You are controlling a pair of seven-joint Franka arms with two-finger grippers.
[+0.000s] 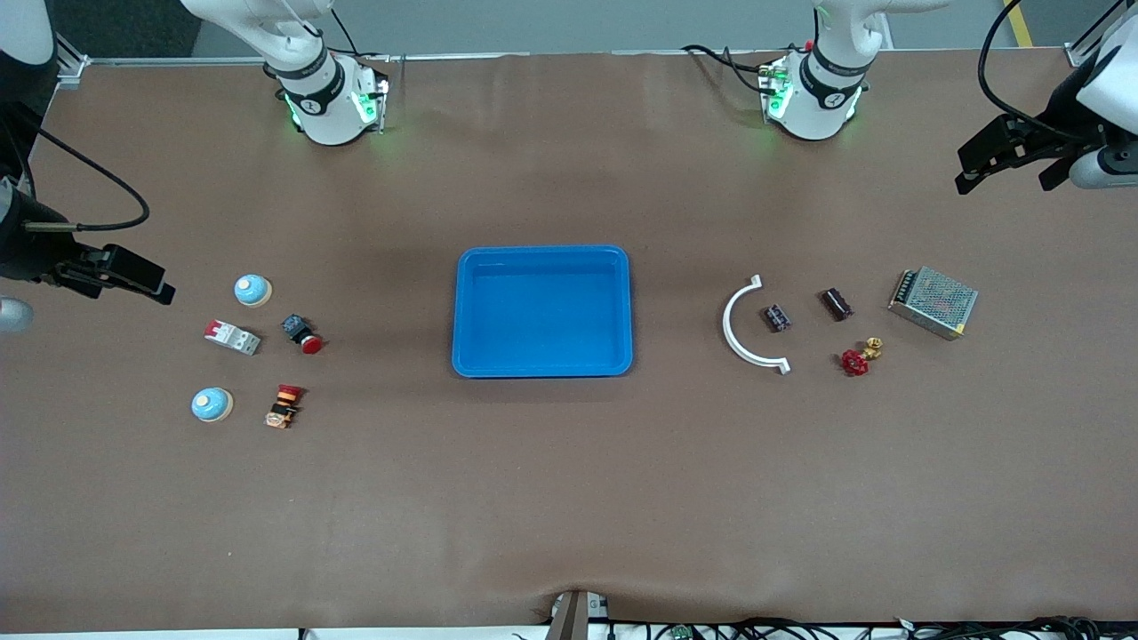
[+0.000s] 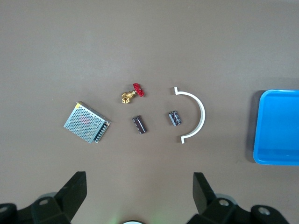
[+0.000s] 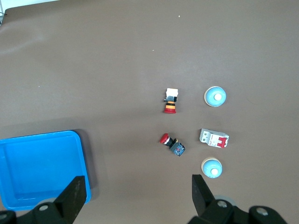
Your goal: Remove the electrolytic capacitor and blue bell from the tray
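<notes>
Empty tray (image 1: 542, 252), both claws spread wide, pinching nothing.
At the right arm's end, right gripper (image 3: 138, 198) hanging near two blue bells (image 1: 252, 290), already outside the tray; tray mid-table; then two electrolytic capacitors (image 1: 778, 317) lying flat beside a white curved bracket (image 1: 742, 333), closest to the left gripper (image 2: 140, 196). Bells shown only by right wrist view, capacitors only by left; both groups together only from the front.
</notes>
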